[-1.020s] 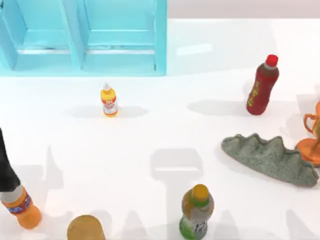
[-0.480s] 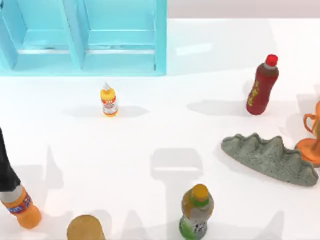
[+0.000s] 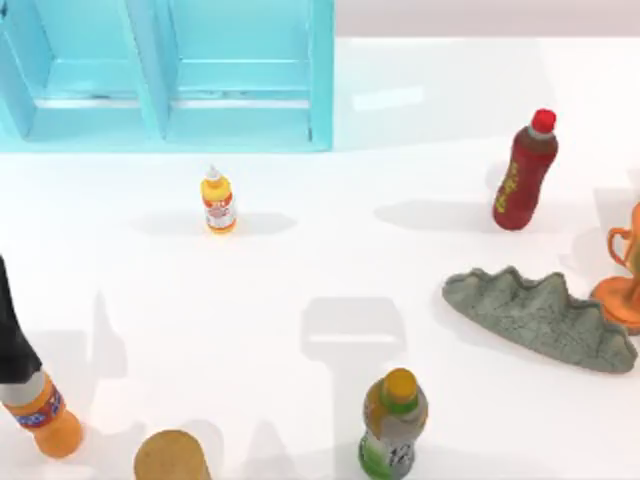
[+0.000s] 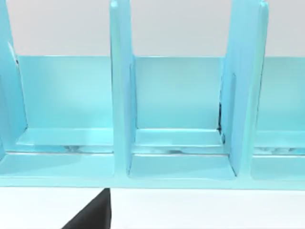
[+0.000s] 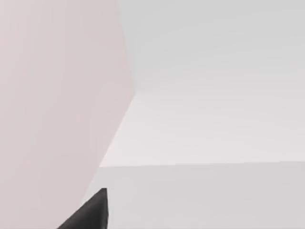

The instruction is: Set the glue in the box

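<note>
The glue (image 3: 218, 201), a small yellow-orange bottle with a white tip and a white-and-red label, stands upright on the white table, a little in front of the box's front wall. The box (image 3: 320, 90) is large and turquoise, with dividers forming compartments, and sits at the table's back left. In the left wrist view the box (image 4: 121, 119) is seen head-on, with a dark part of my left gripper (image 4: 90, 217) at the picture's edge. A dark part of my right gripper (image 5: 88, 212) shows against a plain pale wall.
A red-capped dark red bottle (image 3: 525, 172) stands at the right, with a grey rocky piece (image 3: 540, 316) and an orange cup (image 3: 625, 270) in front of it. At the front are a green bottle with an orange cap (image 3: 393, 425), a tan round thing (image 3: 170, 457) and an orange bottle with a blue-and-orange label (image 3: 35, 405).
No object on the table has moved. Faint shadows near the table's front right have shifted and faded.
</note>
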{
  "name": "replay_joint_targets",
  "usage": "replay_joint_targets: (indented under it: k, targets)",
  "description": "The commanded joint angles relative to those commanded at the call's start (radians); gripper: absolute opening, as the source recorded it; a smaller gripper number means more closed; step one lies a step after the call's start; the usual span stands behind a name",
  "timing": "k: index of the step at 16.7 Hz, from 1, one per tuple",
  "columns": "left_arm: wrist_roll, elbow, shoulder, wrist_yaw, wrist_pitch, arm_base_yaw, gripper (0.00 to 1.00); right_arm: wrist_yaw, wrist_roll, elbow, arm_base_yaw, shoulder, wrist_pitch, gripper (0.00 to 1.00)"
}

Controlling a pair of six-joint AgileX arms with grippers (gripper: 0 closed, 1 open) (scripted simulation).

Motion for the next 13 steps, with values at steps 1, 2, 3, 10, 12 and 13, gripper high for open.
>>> replay_joint_targets:
  k: [1,2,3,10,12,13]
  targets:
    - [0.000,0.000,0.000,0.000,0.000,0.000,1.00,0.029,0.016,0.042,-0.128,0.052,0.003,1.00]
    - [0.000,0.000,0.000,0.000,0.000,0.000,1.00,0.059,0.033,0.086,-0.264,0.109,0.006,1.00]
    - [0.000,0.000,0.000,0.000,0.000,0.000,1.00,0.090,0.049,0.131,-0.400,0.166,0.009,1.00]
    - [0.000,0.000,0.000,0.000,0.000,0.000,1.00,0.321,0.162,0.480,-1.441,0.618,0.046,1.00]
    - [0.000,0.000,0.000,0.000,0.000,0.000,1.00,0.387,0.193,0.585,-1.749,0.755,0.062,1.00]
    - [0.000,0.000,0.000,0.000,0.000,0.000,1.00,0.419,0.207,0.637,-1.903,0.824,0.071,1.00]
